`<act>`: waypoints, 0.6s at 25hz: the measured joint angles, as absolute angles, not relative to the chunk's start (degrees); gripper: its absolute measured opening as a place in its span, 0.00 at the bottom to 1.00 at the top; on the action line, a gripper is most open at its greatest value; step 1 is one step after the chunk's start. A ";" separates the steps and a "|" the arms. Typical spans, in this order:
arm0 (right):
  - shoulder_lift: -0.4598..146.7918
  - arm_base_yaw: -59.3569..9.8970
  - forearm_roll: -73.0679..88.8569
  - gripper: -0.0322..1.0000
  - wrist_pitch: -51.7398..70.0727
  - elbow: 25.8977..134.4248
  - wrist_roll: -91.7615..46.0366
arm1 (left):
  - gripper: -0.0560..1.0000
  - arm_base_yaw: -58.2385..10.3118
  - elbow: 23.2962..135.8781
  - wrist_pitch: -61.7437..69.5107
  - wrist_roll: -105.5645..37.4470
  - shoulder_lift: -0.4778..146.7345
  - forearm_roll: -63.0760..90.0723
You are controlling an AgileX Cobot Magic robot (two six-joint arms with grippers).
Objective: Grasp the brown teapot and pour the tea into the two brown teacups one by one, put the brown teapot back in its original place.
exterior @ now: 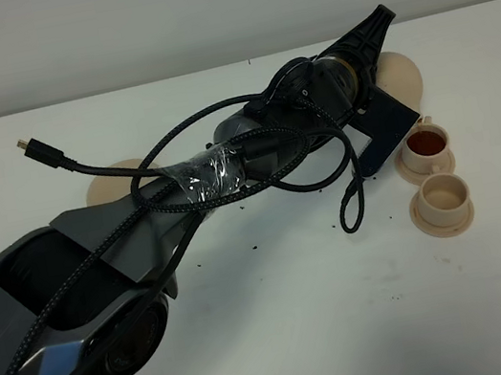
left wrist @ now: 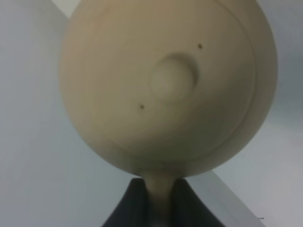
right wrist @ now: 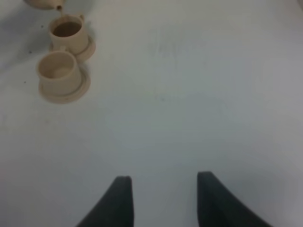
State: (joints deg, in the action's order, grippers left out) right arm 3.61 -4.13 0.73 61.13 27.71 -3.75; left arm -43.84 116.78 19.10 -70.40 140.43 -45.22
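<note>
On the surface (exterior: 287, 336), the left end effector (left wrist: 158, 203) is clenched on the handle of the teapot (left wrist: 165, 85), whose spout sits just above the filled cup (exterior: 427, 145), while the right end effector (right wrist: 163, 194) hangs released and empty, well apart from that cup; the first pour appears in hand, so the next move calls for shifting the spout to the empty cup (exterior: 442, 197) just beside it.

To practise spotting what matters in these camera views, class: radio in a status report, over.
Left gripper shut on brown teapot handle; right gripper open. Far teacup holds tea, near teacup empty. Loose cable loop hangs near cups.
</note>
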 joint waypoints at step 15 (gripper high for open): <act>3.61 -4.13 0.73 0.35 61.14 27.71 -3.75 | 0.17 -43.78 116.78 22.45 -69.56 140.43 -39.63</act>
